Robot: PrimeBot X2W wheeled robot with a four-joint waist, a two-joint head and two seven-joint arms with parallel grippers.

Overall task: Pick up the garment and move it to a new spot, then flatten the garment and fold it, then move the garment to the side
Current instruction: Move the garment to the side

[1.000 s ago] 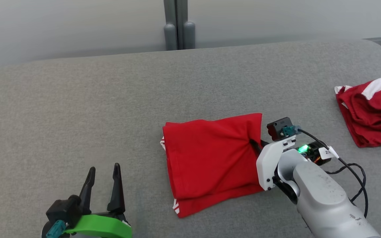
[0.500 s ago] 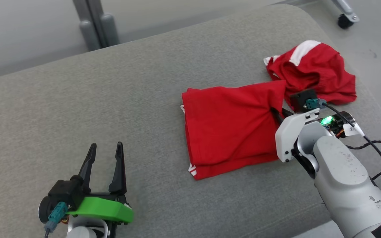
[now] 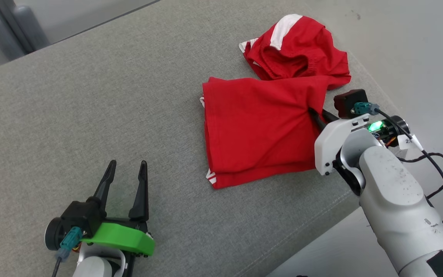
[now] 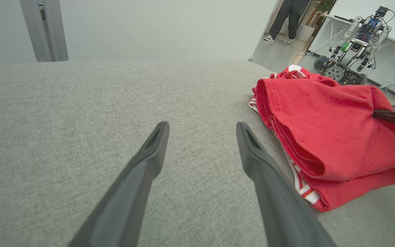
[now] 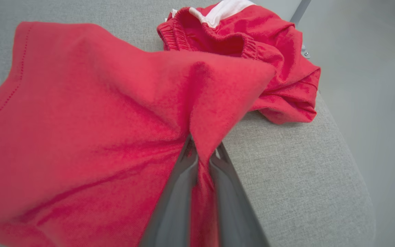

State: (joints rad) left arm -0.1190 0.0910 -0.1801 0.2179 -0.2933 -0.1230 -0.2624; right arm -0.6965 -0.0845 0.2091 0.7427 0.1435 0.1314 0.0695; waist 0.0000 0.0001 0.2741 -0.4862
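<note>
Dragged rightward, the folded garment [image 3: 256, 127] now touches the crumpled shorts [image 3: 298, 50] near the cushion's [image 3: 90, 96] right edge. The right pincer [image 3: 313, 114] pinches its hem; the left pincer [image 3: 127, 164] gapes empty. Move-aside step, seemingly; next calls for letting go

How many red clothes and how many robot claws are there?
Red clothes: 2, the folded garment and the crumpled garment
Robot claws: 2, the left claw, open, and the right claw, shut on the folded garment
Total: 4
</note>
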